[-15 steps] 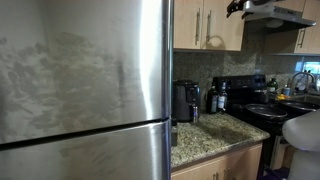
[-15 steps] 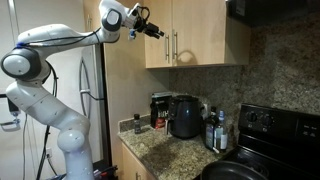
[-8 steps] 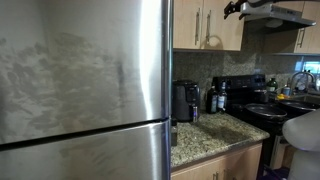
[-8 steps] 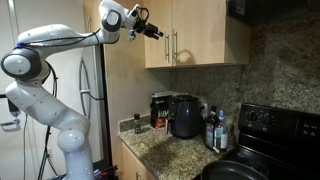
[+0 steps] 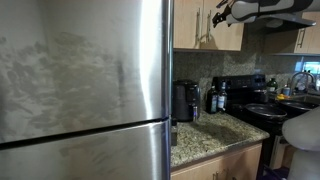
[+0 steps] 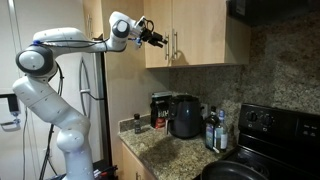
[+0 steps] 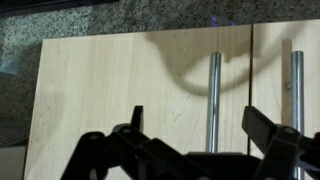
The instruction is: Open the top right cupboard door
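Observation:
The top right cupboard door (image 6: 210, 35) is flat light tan wood and stands shut, with a slim silver bar handle (image 6: 176, 45) along its left edge. It shows in both exterior views (image 5: 228, 35). The wrist view seems upside down: the door (image 7: 120, 90) fills the left of the picture and its handle (image 7: 213, 100) runs down between my jaws. My gripper (image 6: 158, 40) (image 5: 222, 12) (image 7: 198, 128) is open and empty, pointed at the handles, just in front of them.
The matching left door (image 6: 157, 55) has its own handle (image 7: 296, 95) beside the seam. A steel fridge (image 5: 85, 90), a granite counter (image 6: 170, 150) with an air fryer (image 6: 185, 115) and coffee maker, a black stove (image 5: 262, 105) and a range hood (image 5: 275, 18) are around.
The arm has swung in toward the cabinet: the elbow has moved forward and the open gripper has come closer to the door handles, moving left and down in an exterior view.

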